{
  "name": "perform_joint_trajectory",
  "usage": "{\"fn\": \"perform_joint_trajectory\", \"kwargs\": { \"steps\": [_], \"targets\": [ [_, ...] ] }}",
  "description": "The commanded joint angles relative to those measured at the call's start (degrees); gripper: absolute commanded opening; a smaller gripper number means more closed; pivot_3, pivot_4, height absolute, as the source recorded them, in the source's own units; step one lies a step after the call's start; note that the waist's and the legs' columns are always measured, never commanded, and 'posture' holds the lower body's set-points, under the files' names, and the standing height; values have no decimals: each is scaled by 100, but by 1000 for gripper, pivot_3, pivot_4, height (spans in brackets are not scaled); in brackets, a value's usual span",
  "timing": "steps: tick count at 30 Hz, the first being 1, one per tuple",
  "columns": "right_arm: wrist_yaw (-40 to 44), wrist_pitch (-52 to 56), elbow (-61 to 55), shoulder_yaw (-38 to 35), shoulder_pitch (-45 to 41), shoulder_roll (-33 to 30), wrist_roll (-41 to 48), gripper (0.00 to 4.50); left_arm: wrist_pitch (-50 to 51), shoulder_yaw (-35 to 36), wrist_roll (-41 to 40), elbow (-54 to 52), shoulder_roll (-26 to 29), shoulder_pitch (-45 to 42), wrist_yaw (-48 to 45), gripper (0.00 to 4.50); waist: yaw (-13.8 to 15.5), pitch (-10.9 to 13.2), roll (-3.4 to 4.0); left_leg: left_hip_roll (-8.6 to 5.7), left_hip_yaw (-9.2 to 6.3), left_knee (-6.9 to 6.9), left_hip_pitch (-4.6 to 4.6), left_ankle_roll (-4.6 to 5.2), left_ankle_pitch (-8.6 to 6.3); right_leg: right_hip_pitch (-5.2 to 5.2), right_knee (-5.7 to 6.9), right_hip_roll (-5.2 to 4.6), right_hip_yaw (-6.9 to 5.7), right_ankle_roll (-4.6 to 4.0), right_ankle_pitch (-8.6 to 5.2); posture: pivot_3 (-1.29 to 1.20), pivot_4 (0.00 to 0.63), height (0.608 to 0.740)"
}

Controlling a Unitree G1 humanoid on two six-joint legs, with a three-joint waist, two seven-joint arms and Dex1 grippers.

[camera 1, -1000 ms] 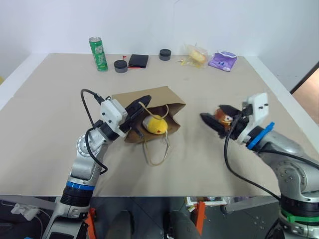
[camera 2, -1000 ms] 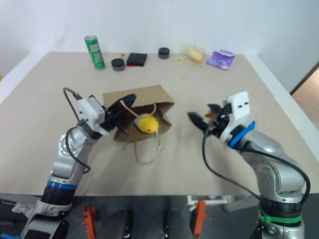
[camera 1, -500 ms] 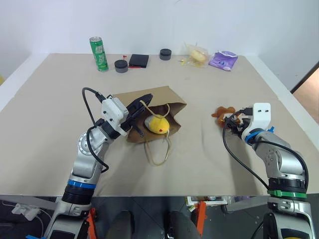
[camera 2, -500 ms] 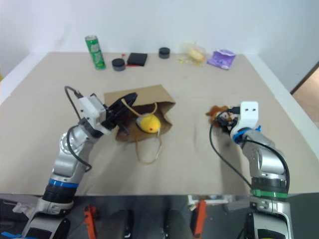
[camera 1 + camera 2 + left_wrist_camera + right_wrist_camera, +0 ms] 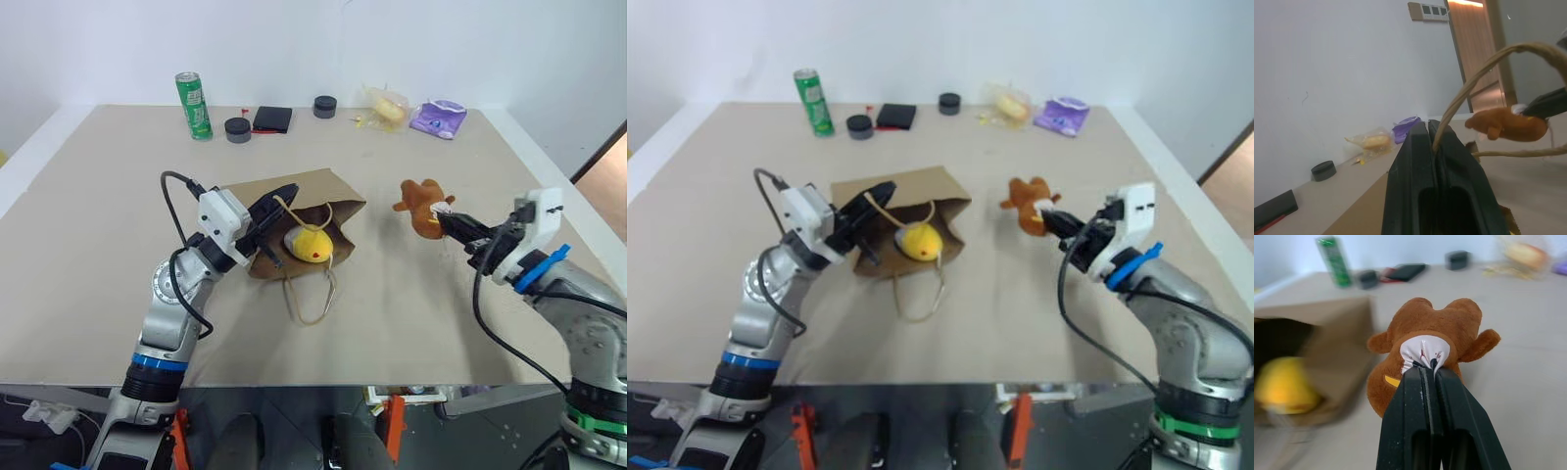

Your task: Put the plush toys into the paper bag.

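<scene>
Fingers of right gripper [image 5: 1427,369] pinch brown toy's [image 5: 1430,340] illegible white tag; left gripper [image 5: 1428,128] clamps bag handle [image 5: 1469,83].

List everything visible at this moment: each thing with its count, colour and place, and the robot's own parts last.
paper bag: 1, brown, lying on its side mid-table, mouth toward the robot.
egg-shaped plush toy: 1, yellow and white, at the bag's mouth.
brown plush toy: 1, brown, held above the table right of the bag.
can: 1, green, far left of the table.
round lids: 2, dark grey, far edge.
flat case: 1, black, between the lids.
snack packet: 1, clear with yellow, far edge.
purple packet: 1, far right.
table: 1, beige.
left gripper: black, shut on the bag's cord handle.
right gripper: black, shut on the brown toy.
</scene>
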Motion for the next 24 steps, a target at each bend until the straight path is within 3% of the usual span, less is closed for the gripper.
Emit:
{"fn": "perform_joint_trajectory", "kwargs": {
  "steps": [1,3,7,15,24],
  "targets": [
    [434,684,-1263,-78,488,-424,1572,27,-9,81,-68,-172,6,-105,9,0,1,0,0,4,-1,-1,1,0,0,1,0,2,-1,-1,-1,0,150,740],
    [320,839,-1548,106,630,-526,2008,27,-1,87,-63,-154,-3,-124,0,0,-14,0,-1,4,1,-1,2,0,0,1,0,3,2,-2,-1,0,150,740],
    [-324,724,-1577,965,251,-200,1700,27,5,89,-61,-120,-29,-153,-12,0,-28,1,-7,7,1,8,9,0,0,4,0,12,9,-19,-7,0,150,740],
    [-1013,-63,120,2899,-922,686,-577,27,47,75,-75,-156,-81,-171,-12,0,-26,0,-9,3,-4,14,11,4,7,3,0,24,26,-24,3,0,150,740],
    [-1064,-1019,1367,3317,-2169,2161,-1515,27,139,51,-80,-273,-125,-118,39,0,-61,0,-9,15,-2,4,-3,4,3,-14,0,57,58,-1,19,0,150,740]
  ]
}}
